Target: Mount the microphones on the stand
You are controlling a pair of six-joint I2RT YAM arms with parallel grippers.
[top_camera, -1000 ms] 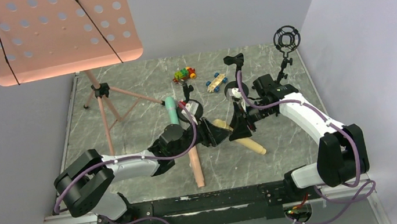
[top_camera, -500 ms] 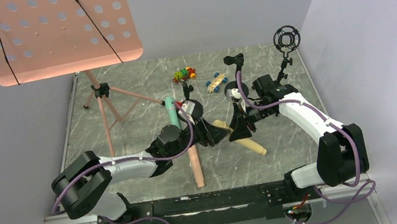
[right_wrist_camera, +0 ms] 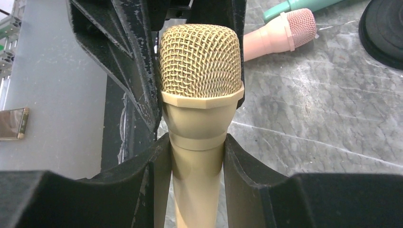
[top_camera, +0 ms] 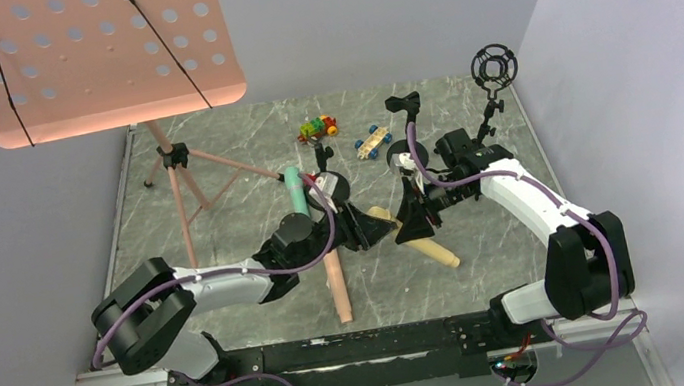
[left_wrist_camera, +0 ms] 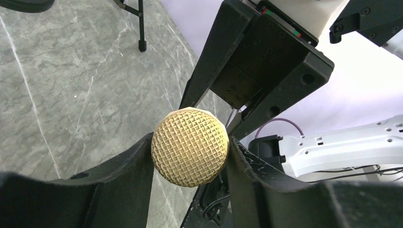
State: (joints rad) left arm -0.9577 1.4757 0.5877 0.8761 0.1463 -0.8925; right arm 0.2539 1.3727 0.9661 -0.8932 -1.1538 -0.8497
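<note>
My left gripper [left_wrist_camera: 189, 148] squeezes the mesh head of the yellow microphone [right_wrist_camera: 199, 57]. My right gripper [right_wrist_camera: 196, 145] clasps its neck just below. The microphone is mid-table, handle slanting toward the near right. The pink microphone [top_camera: 337, 290] lies just left.

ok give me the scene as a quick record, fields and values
left jaws: shut on the yellow microphone's mesh head
right jaws: shut on its handle, just below the head
pink microphone: lying on the table, ungripped
green microphone: lying on the table, ungripped
shock-mount stand: far right, empty
toy cars: far side of table
</note>
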